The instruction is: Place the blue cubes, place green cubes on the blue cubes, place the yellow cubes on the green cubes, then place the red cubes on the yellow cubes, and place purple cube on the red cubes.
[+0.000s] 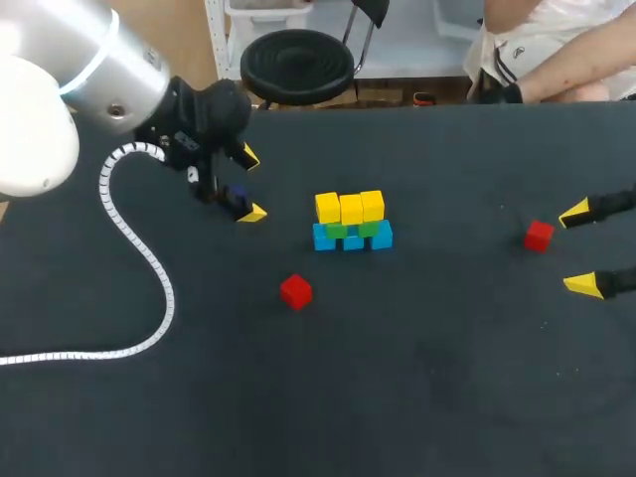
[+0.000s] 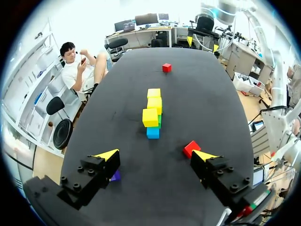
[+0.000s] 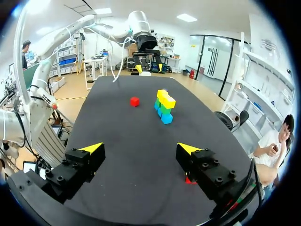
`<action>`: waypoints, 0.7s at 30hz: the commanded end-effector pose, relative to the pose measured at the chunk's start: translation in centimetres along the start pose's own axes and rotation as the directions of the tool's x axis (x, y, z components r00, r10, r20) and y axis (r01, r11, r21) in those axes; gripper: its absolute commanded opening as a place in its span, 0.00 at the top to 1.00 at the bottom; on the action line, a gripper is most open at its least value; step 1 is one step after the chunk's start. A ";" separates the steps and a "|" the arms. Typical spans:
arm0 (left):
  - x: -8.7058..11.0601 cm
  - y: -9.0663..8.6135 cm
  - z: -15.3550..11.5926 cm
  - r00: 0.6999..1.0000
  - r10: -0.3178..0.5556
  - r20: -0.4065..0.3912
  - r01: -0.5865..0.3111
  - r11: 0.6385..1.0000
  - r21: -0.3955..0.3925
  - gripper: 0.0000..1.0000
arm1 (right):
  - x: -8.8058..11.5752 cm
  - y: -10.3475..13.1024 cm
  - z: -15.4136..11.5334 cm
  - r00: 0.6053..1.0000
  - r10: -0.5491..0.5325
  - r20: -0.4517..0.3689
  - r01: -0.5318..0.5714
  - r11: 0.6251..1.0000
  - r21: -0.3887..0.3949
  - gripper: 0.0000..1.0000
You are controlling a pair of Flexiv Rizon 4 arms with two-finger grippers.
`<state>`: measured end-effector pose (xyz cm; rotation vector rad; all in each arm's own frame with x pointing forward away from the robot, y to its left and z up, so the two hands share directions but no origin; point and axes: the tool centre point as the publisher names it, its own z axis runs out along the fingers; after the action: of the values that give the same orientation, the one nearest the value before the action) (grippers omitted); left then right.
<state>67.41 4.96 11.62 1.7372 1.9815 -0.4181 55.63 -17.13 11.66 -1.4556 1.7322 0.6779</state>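
A black worktop (image 1: pixel 447 397) carries everything. The left arm (image 1: pixel 89 70) is held to the left of the stack (image 1: pixel 352 224), with the left jaws spread wide and pinching nothing. The right jaws, well to the stack's right, are likewise spread and empty. The stack is made of blue cubes (image 1: pixel 353 239) at the bottom, green cubes (image 1: pixel 346 230) on them and yellow cubes (image 1: pixel 350 207) on top. A near red cube (image 1: pixel 296 291) lies close to the stack, on the robot's side. A far red cube (image 1: pixel 539 236) lies well to the stack's right. It is seen whole in the head view but half hidden behind a finger in the right wrist view. A purple cube (image 2: pixel 115 176), tucked under one left finger, is shown plainly only in the left wrist view.
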 end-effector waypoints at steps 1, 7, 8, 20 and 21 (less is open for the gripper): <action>0.0 0.0 0.0 1.000 -0.001 -0.004 0.001 1.000 -0.001 0.00 | 0.0 -0.1 0.1 1.000 0.000 0.000 0.000 1.000 0.000 0.00; 0.0 0.0 0.0 1.000 -0.001 -0.004 0.001 1.000 -0.001 0.00 | 0.0 -0.1 0.1 1.000 0.000 0.000 0.000 1.000 0.000 0.00; 0.0 0.0 0.0 1.000 -0.001 -0.004 0.001 1.000 -0.001 0.00 | 0.0 -0.1 0.1 1.000 0.000 0.000 0.000 1.000 0.000 0.00; 0.0 0.0 0.0 1.000 -0.001 -0.004 0.001 1.000 -0.001 0.00 | 4.4 -1.5 -6.1 0.989 0.126 0.078 -0.134 0.985 0.106 0.00; 0.0 0.0 0.0 1.000 -0.001 -0.004 0.001 1.000 -0.001 0.00 | 4.7 -1.6 -6.3 0.990 0.118 0.078 -0.125 0.988 0.086 0.00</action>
<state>67.41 4.98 11.61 1.7372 1.9814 -0.4182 56.40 -23.31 10.84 -1.2493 1.8143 0.6648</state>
